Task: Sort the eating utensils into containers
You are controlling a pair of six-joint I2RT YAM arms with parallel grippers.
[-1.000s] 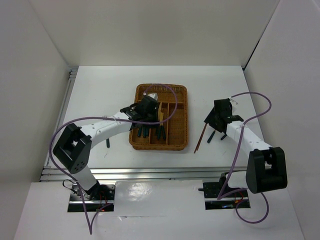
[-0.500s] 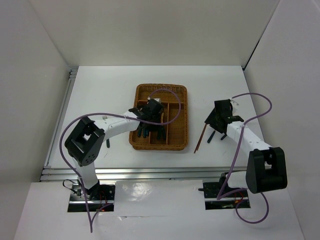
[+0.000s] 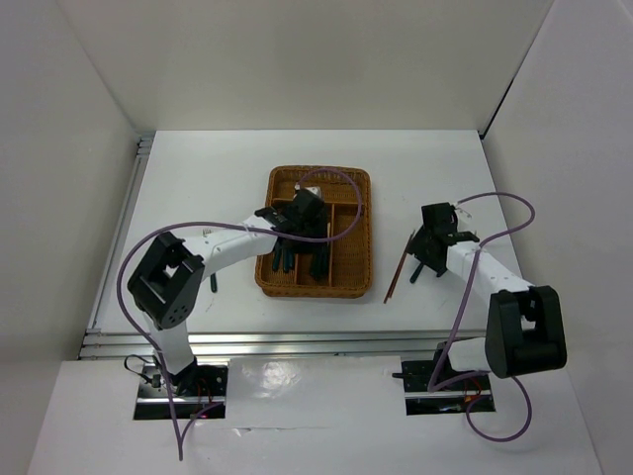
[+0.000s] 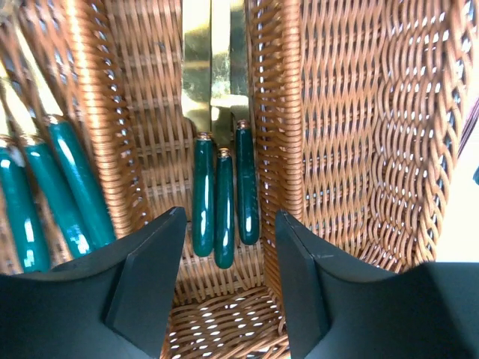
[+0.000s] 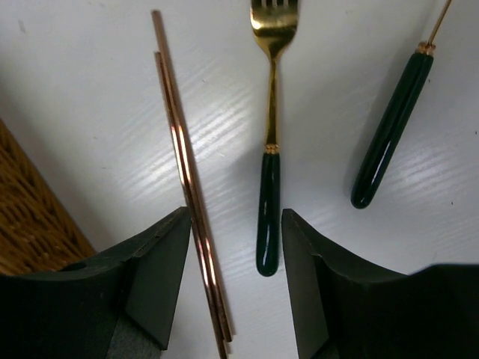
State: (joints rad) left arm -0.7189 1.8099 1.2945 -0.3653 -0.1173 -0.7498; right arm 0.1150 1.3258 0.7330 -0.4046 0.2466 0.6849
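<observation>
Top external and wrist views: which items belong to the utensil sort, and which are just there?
Job: wicker tray; three knives in one slot; chopsticks on the table; fork; teal-handled utensil beside it.
Just there: purple cables; white table; metal rail along the near edge.

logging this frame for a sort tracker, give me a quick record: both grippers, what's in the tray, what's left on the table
left gripper: open, empty, over the wicker tray
right gripper: open, empty, over the table beside the tray
in tray: three knives side by side in one slot; three more teal handles in the neighbouring slot, heads unclear
on table: pair of chopsticks, fork, one more teal-handled utensil, head out of view, and another left of the tray
</observation>
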